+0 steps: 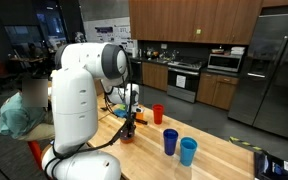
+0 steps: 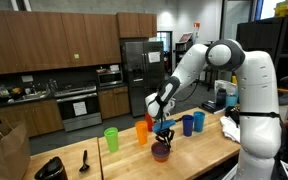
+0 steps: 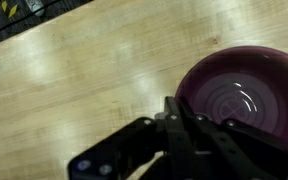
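Gripper (image 3: 174, 108): fingers drawn together at the rim of the purple bowl (image 3: 239, 95); a firm pinch cannot be confirmed.
Bowl: on the wooden table (image 2: 119, 160), in from its edges, near the orange cup (image 2: 141, 131).
Risk: a thin rim grip may slip, tipping the bowl against that cup.

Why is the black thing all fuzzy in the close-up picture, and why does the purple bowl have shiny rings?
Wrist view: the end effector is very close to the lens, so it blurs into a dark shape. The purple bowl has a glossy inside that reflects light as pale rings. The wooden table shows soft bright patches too. Both exterior views are small and slightly grainy.
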You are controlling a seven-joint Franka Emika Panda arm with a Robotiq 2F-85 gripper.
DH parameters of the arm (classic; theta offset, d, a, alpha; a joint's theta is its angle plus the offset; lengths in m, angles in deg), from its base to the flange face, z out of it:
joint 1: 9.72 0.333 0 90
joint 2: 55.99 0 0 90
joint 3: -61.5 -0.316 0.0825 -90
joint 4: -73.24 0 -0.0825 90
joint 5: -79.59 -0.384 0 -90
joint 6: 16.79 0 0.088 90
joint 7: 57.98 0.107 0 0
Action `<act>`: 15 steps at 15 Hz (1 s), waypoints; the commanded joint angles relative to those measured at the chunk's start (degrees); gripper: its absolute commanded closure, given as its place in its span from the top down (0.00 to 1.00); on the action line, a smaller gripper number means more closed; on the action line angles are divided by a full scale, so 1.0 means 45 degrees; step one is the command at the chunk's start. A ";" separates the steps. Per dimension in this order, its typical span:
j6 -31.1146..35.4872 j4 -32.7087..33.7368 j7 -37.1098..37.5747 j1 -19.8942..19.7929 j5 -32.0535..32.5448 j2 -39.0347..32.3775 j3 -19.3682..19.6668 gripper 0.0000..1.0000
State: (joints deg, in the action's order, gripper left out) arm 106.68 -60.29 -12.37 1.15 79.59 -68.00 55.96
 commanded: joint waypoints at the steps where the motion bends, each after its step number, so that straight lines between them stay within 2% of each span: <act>1: -0.0047 0.0082 0.0286 0.0090 0.0165 0.0042 0.0056 0.01; 15: 0.0044 0.0023 0.0100 0.0109 0.0016 0.0084 -0.0010 0.01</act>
State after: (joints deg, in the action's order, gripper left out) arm 106.70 -60.18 -12.25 1.42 79.58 -68.00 55.92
